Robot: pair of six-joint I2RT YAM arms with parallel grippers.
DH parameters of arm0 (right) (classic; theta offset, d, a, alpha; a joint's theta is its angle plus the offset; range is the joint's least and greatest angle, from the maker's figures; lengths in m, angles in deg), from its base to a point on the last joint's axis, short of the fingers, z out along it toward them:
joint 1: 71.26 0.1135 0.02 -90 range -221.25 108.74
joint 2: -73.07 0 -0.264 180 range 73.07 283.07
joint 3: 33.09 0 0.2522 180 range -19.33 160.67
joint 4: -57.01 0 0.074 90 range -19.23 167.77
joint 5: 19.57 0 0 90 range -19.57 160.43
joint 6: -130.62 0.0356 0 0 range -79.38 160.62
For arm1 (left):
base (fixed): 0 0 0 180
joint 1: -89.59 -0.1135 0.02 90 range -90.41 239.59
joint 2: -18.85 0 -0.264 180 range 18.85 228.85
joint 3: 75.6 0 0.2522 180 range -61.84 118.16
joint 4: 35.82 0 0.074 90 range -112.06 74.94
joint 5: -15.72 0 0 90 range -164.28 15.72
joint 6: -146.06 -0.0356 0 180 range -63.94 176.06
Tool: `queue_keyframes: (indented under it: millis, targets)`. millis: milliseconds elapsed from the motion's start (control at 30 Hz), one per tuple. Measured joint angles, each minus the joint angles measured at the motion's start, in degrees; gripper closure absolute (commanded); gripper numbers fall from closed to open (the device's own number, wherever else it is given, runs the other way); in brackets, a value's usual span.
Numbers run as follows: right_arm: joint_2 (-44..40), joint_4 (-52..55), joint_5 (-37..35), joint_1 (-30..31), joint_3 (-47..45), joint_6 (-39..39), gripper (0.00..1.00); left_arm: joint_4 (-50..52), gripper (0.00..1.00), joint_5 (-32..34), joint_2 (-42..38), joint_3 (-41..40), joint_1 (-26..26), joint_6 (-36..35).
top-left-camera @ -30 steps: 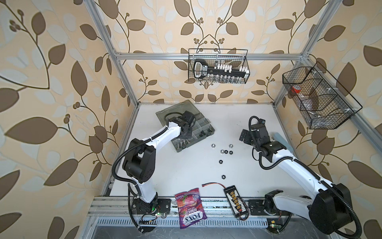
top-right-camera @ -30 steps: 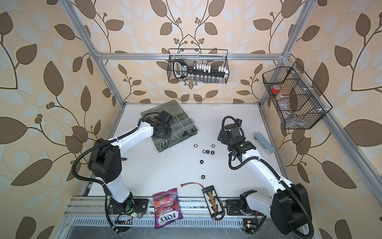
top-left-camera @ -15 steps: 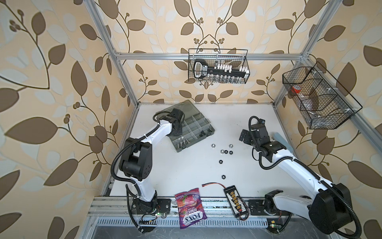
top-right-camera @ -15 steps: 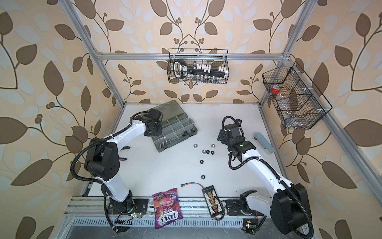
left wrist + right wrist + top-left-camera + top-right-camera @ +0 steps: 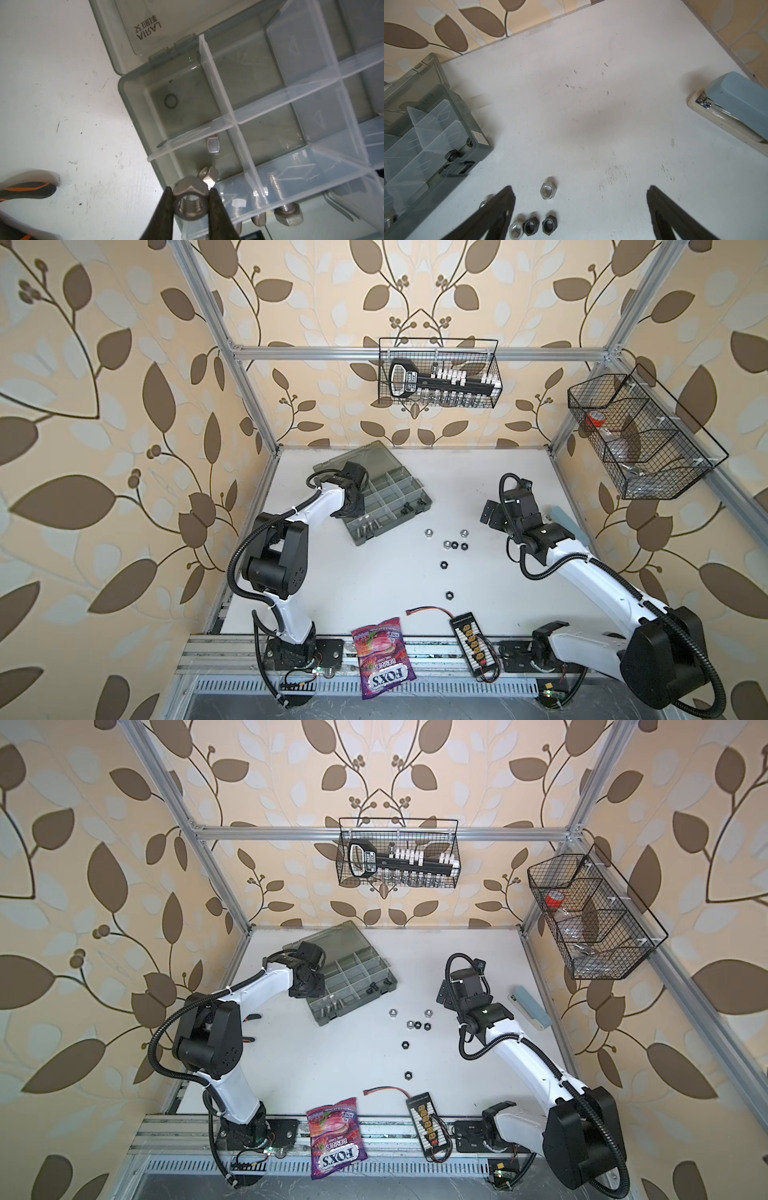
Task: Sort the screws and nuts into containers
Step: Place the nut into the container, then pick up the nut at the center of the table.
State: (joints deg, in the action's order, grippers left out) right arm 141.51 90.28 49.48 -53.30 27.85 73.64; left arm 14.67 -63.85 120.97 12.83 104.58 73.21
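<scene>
While leaf-patterned walls [image 5: 124, 406] enclose the scuffed white tabletop [image 5: 374, 580], the left gripper [image 5: 191, 193], barely parted, pinches a silver hexagonal nut [image 5: 190, 187] over the grey-green plastic organizer case [image 5: 135, 120]; the right gripper [image 5: 580, 190] gapes empty.

Left arm [image 5: 257, 986] reaches over the open case [image 5: 357, 973]; seven nuts [image 5: 418, 1025] lie loose on the counter [image 5: 332, 1060].

Loose nuts [image 5: 454, 545] lie on the table [image 5: 374, 572] right of the organizer case [image 5: 399, 489].
</scene>
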Motion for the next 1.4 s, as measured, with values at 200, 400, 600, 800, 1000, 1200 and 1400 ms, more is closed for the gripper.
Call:
queue_keyframes:
  millis: [200, 400, 600, 800, 1000, 1200, 1400]
  targets:
    - [0.0, 0.0, 0.0, 0.0, 0.0, 0.0, 0.0, -0.2, 0.63, 0.02, 0.07, 0.0, -0.09, -0.15]
    - [0.0, 0.0, 0.0, 0.0, 0.0, 0.0, 0.0, -0.2, 0.63, -0.04, 0.04, 0.0, -0.09, -0.13]
    - [0.0, 0.0, 0.0, 0.0, 0.0, 0.0, 0.0, -0.59, 0.57, -2.29, -1.62, -0.68, -0.07, 0.02]
    - [0.0, 0.0, 0.02, 0.0, 0.0, 0.04, 0.0, -1.6, 0.49, -5.66, -7.43, -1.95, 1.86, 0.83]
    - [0.0, -0.07, 0.61, 0.0, 0.0, 0.24, 0.0, -3.63, 0.43, -6.25, -9.38, -1.88, 11.06, 0.81]
    - [0.0, -0.11, 0.72, -0.09, -0.04, 0.26, 0.0, -5.33, 0.43, -9.03, -7.5, -0.04, 19.19, 0.79]
    - [-0.24, -0.37, 0.85, -0.35, -0.85, 0.66, 0.0, -7.26, 0.45, -11.41, 1.62, 6.36, 25.46, 0.35]
